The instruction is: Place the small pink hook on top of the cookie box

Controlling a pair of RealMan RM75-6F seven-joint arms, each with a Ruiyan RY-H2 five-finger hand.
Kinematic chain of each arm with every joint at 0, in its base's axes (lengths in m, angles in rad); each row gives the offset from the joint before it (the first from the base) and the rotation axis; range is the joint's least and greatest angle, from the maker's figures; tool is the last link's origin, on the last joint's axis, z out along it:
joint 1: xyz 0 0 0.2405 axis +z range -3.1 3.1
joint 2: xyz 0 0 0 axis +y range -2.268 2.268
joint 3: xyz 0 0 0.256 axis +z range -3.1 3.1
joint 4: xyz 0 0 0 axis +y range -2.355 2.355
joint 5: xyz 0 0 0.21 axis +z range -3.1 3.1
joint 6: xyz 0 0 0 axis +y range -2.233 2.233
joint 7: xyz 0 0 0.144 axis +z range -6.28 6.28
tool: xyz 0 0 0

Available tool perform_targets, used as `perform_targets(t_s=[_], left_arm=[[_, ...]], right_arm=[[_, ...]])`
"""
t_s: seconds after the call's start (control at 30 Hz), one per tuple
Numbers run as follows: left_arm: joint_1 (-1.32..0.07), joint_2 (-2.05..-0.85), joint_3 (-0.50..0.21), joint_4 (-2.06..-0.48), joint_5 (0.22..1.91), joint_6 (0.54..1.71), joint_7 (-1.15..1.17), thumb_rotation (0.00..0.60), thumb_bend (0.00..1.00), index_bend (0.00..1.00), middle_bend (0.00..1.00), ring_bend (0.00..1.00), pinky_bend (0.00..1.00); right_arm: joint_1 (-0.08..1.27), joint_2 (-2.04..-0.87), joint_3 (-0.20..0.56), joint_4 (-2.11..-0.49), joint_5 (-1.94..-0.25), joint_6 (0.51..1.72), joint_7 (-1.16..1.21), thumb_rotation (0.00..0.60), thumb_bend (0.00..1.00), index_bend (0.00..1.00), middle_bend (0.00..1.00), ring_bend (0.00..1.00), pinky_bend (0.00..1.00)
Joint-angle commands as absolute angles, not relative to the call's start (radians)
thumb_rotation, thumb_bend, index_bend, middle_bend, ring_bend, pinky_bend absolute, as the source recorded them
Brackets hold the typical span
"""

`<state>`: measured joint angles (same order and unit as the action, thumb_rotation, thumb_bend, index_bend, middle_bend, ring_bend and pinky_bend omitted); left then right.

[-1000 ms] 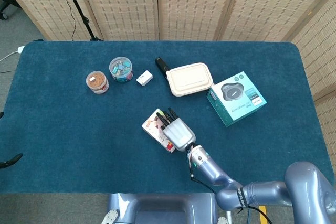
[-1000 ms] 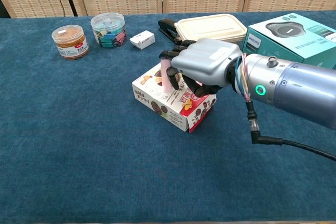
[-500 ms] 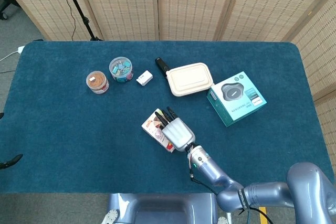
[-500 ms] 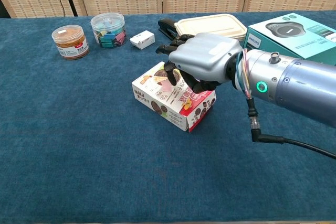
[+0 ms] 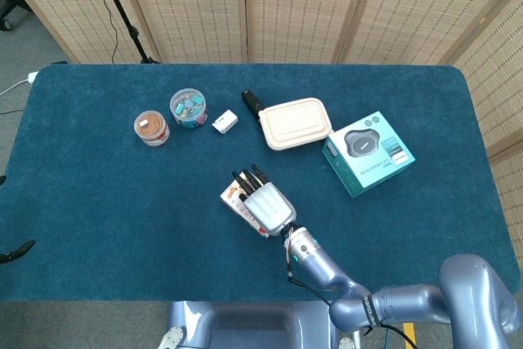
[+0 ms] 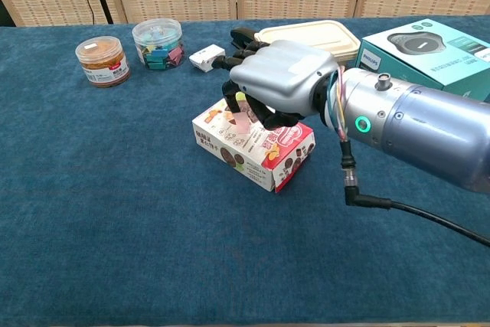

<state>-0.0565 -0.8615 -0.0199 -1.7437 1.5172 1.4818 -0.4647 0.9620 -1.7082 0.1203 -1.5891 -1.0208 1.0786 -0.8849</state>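
Observation:
The cookie box (image 6: 253,151) lies flat near the middle of the blue table (image 6: 115,212), also seen in the head view as the cookie box (image 5: 235,196). The small pink hook (image 6: 244,119) rests on the box's top, mostly shadowed under my right hand (image 6: 277,82). That hand hovers just over the box, its fingers spread and stretched toward the far left, and it grips nothing I can make out. From the head camera the right hand (image 5: 263,202) covers the hook entirely. My left hand's fingertips appear at the left edge of the head view.
Along the far side stand an orange-filled jar (image 6: 102,60), a jar of clips (image 6: 158,44), a small white box (image 6: 207,57), a black stapler (image 6: 242,39), a cream lunchbox (image 6: 306,38) and a teal boxed device (image 6: 429,51).
My right hand held the pink hook upright on the box, then let it down. The fingers have stayed about as open as before, and the hand has lifted slightly and shifted left.

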Motion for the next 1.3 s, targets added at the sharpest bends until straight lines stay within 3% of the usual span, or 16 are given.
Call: perform_targets(t_s=[0.03, 0.17, 0.5, 0.73, 1.3], left_arm=[[-0.057, -0.861, -0.021, -1.743, 1.517, 1.48, -0.467, 0.6, 0.14, 0.0, 0.0, 0.0, 0.0], [-0.058, -0.86, -0.02, -1.743, 1.519, 1.478, -0.471, 0.6, 0.14, 0.0, 0.0, 0.0, 0.0], [-0.056, -0.86, -0.018, -1.746, 1.521, 1.478, -0.469, 0.6, 0.14, 0.0, 0.0, 0.0, 0.0], [-0.055, -0.86, -0.017, -1.745, 1.526, 1.481, -0.471, 0.6, 0.14, 0.0, 0.0, 0.0, 0.0], [-0.053, -0.857, -0.016, -1.735, 1.53, 1.482, -0.494, 0.6, 0.14, 0.0, 0.0, 0.0, 0.0]], right_arm=[[0.958, -1.701, 0.131, -1.593, -1.031, 1.092, -0.881, 0.6, 1.0, 0.37, 0.0, 0.0, 0.0], [0.945, -1.682, 0.141, -1.62, -1.058, 1.123, -0.872, 0.6, 1.0, 0.37, 0.0, 0.0, 0.0], [0.906, -1.696, 0.05, -1.665, -1.188, 1.159, -0.91, 0.6, 1.0, 0.38, 0.0, 0.0, 0.0], [0.895, -1.737, 0.027, -1.645, -1.247, 1.15, -0.925, 0.6, 1.0, 0.38, 0.0, 0.0, 0.0], [0.876, -1.784, 0.079, -1.485, -1.213, 1.1, -0.93, 0.6, 1.0, 0.38, 0.0, 0.0, 0.0]])
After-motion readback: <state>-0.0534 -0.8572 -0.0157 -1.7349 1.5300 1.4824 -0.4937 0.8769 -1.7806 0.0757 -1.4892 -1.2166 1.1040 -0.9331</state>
